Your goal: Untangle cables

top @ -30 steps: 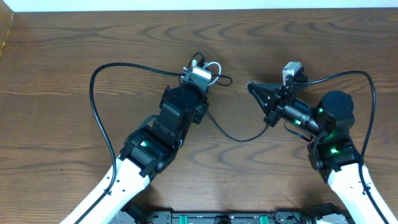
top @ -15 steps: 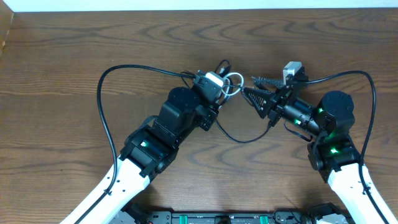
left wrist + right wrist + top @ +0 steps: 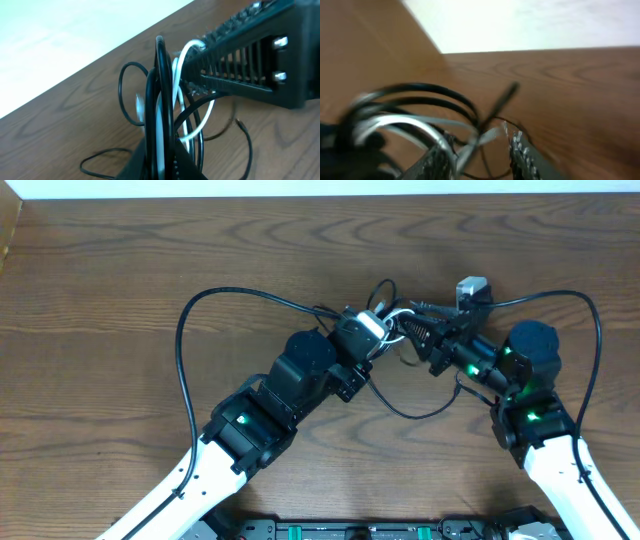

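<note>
Surface (image 3: 120,270) of dark wood shows nothing new. The change is in the arms. The left arm (image 3: 260,415) has swung across from a second ago and now reaches close to the right claw (image 3: 415,332). The right arm (image 3: 530,380) has barely shifted its base and has only turned its wrist to meet it.

The left claw (image 3: 368,332) stands just beside the right claw, clamped tight on the cables (image 3: 390,320). It holds them up off the wood as a small coil of black and white loops. The coil was well apart from the right claw a second ago and now touches its tips. One ridged finger pokes in among the loops in the left wrist view.

The right claw was closed a second ago. Its jaws now stand partly apart, with a white strand (image 3: 405,120) and black loops crossing between them. No strand is pinched yet. A loose black cable (image 3: 410,412) sags onto the wood below the right claw.

This looks like a handover for a two-handed pull. The right claw probably needs to close on a single strand, because catching several would only tighten the knot.
</note>
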Action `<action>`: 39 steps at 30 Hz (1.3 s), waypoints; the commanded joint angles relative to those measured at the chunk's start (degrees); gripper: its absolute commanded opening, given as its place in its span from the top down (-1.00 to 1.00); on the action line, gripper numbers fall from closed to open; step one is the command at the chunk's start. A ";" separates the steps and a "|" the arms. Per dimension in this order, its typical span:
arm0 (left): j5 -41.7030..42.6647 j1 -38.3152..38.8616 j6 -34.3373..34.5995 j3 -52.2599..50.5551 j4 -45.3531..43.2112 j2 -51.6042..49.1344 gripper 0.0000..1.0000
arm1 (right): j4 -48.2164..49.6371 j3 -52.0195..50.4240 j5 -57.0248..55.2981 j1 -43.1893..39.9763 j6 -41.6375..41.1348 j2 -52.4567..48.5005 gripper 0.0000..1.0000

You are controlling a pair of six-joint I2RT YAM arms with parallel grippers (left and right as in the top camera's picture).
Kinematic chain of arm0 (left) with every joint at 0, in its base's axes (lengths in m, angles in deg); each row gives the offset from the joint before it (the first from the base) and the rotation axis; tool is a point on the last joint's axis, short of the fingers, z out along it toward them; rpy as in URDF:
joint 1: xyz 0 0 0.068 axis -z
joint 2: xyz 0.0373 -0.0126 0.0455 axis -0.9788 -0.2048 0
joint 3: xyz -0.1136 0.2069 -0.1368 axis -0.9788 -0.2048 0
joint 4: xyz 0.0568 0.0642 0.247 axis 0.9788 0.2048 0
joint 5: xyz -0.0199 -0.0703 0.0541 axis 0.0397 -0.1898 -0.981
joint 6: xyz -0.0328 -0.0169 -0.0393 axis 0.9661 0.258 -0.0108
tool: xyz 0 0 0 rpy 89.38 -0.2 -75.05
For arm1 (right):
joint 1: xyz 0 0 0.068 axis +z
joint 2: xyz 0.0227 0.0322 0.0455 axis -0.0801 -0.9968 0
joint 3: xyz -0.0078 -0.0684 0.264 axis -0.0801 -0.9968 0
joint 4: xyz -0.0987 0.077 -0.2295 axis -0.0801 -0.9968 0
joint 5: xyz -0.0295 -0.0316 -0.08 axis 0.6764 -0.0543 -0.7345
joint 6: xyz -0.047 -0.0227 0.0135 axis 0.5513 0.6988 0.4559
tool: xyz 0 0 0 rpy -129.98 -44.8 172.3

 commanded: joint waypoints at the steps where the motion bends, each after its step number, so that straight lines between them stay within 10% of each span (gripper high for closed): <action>1: -2.27 0.13 -1.20 0.87 -0.55 0.83 0.85 | -3.04 0.35 -9.81 0.24 -1.25 -0.28 0.33; 13: -2.08 0.17 -1.20 0.87 -0.48 0.83 0.85 | -12.15 0.35 -28.81 -0.11 -2.45 -0.26 0.25; 39: -7.48 0.15 -1.40 0.87 -0.44 0.83 0.85 | -0.09 0.35 7.74 -0.15 5.62 -0.02 0.03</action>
